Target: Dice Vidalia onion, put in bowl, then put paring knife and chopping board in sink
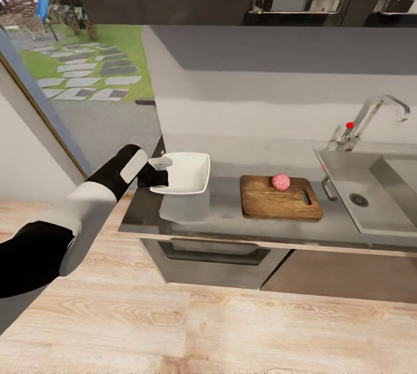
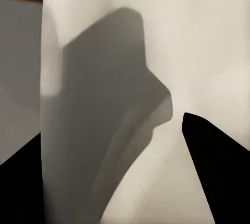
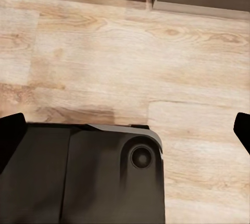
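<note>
Head view first: our left gripper [image 1: 155, 172] grips the near-left rim of the bowl [image 1: 184, 172] by the countertop's [image 1: 220, 217] left end, while the onion [image 1: 281, 182] sits at the far edge of the chopping board [image 1: 281, 198], between bowl and sink [image 1: 370, 189]; we judge the left arm nearer. Left wrist view: dark fingertips [image 2: 216, 166] flank the white bowl wall [image 2: 208, 52]. Right wrist view: our right fingertips [image 3: 10, 135], spread and empty, hang over wood floor [image 3: 130, 52].
</note>
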`<state>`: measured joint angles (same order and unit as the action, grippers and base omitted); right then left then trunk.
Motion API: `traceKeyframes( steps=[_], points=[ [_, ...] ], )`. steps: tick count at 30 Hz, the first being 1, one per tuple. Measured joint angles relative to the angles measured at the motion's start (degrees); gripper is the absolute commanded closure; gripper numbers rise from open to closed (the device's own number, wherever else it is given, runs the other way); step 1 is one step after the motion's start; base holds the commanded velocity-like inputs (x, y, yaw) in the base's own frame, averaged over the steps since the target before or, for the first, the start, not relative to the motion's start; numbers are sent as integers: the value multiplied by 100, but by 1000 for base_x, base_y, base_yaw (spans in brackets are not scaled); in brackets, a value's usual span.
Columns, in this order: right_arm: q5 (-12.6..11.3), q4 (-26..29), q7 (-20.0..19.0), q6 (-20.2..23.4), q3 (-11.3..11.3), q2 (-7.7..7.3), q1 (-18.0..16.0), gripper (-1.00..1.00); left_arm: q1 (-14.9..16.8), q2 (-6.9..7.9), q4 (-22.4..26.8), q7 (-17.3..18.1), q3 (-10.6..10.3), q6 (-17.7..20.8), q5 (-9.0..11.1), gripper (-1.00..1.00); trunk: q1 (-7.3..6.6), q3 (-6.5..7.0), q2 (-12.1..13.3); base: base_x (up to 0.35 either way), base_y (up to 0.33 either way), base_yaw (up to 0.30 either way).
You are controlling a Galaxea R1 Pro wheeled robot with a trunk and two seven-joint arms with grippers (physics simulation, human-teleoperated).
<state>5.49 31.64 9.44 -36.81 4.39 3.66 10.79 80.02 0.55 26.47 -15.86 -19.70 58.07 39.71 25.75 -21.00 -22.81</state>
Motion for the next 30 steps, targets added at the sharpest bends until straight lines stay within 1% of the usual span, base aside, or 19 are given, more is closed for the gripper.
traceKeyframes(
  steps=[6, 11, 25, 27, 29, 30],
  points=[
    [0, 0, 0, 0, 7, 2, 0, -100, 0, 3, -7, -1, -25, 1, -1, 100, 0, -33, 0, 0, 0, 0],
    [0, 0, 0, 0, 9, 2, 0, -100, 0, 7, -48, -2, -70, -4, -1, 100, 0, -35, 0, 0, 0, 0],
    [0, 0, 0, -1, 9, 3, 0, -100, 0, 42, -98, -2, -86, -6, 3, 100, 0, -35, -1, 0, 28, 0],
    [0, 0, 0, -4, 9, 3, 0, -100, 0, 42, -98, -2, -114, -4, 5, 100, 0, -35, -1, 0, 7, 0],
    [0, 0, 0, -5, 9, 3, 0, -100, 0, 43, -99, -3, -182, -2, 5, 100, 0, -35, 0, 0, 3, 0],
    [0, 0, 0, -5, 9, 3, 0, -100, 0, 39, -99, -2, -248, -2, 8, 100, 0, -35, 0, 0, 0, 0]
  ],
)
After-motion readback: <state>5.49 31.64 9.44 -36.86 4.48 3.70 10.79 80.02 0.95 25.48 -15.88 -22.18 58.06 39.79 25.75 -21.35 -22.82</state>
